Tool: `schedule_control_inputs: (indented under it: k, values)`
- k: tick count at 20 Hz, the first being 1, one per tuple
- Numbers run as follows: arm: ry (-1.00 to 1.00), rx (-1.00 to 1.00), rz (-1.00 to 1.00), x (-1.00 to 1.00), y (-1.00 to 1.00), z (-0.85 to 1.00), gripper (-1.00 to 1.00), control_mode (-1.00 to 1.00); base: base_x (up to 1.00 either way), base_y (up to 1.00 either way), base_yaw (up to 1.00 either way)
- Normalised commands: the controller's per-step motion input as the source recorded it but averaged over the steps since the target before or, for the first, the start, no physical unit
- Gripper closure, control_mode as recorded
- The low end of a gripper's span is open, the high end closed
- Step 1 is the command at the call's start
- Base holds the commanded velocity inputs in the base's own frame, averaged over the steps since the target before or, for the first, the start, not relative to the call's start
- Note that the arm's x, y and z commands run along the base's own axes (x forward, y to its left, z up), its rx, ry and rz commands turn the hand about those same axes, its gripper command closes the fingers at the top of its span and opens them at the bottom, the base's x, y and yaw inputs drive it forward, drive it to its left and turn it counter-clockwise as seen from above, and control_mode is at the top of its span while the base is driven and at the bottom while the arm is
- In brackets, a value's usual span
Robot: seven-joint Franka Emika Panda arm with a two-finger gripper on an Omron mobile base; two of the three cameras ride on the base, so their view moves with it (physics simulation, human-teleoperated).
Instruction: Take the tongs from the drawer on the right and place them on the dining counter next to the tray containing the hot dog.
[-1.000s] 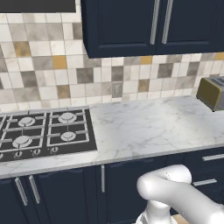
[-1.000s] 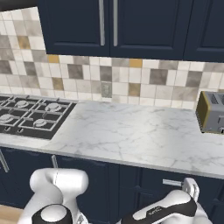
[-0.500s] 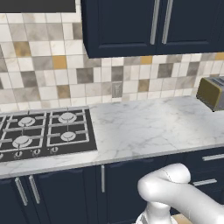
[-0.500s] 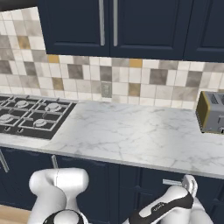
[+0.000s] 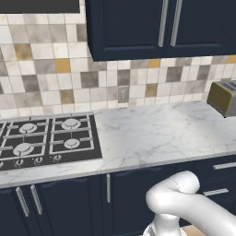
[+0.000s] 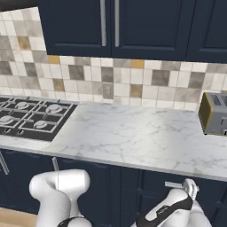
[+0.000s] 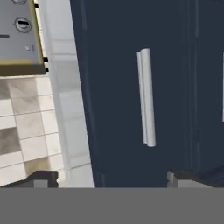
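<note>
The task had barely begun: the gripper (image 7: pixel 109 179), its fingers spread wide and holding nothing, faced the shut drawer (image 7: pixel 131 65) near its handle (image 7: pixel 146 103), the tongs presumably inside, unseen.

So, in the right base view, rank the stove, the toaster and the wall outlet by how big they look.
Largest to smallest:
1. Stove, though cut off at the left edge.
2. Toaster, also cropped at the right edge.
3. Wall outlet, clearly smallest.

The toaster (image 5: pixel 224 97) is cut off by the right edge; the drawer (image 7: pixel 144 100) stays shut, contents hidden.
</note>
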Motion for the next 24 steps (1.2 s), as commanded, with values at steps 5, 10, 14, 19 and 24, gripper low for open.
schedule_control_inputs:
  k: [5, 10, 14, 19, 24]
  values:
    - [0.0, 0.0, 0.0, 0.08, -0.02, -0.35, -1.0, -1.0, 0.0, 0.0, 0.0]
    - [0.0, 0.0, 0.0, 0.13, -0.08, -0.29, -1.0, -1.0, 0.0, 0.0, 0.0]
    - [0.0, 0.01, 0.0, 0.23, -0.15, -0.2, -1.0, -1.0, 0.0, 0.0, 0.0]
    - [0.0, 0.01, 0.0, 0.27, -0.15, -0.21, -1.0, -1.0, 0.0, 0.0, 0.0]
    - [0.0, 0.0, 0.0, 0.27, -0.03, -0.29, -1.0, -1.0, 0.0, 0.0, 0.0]
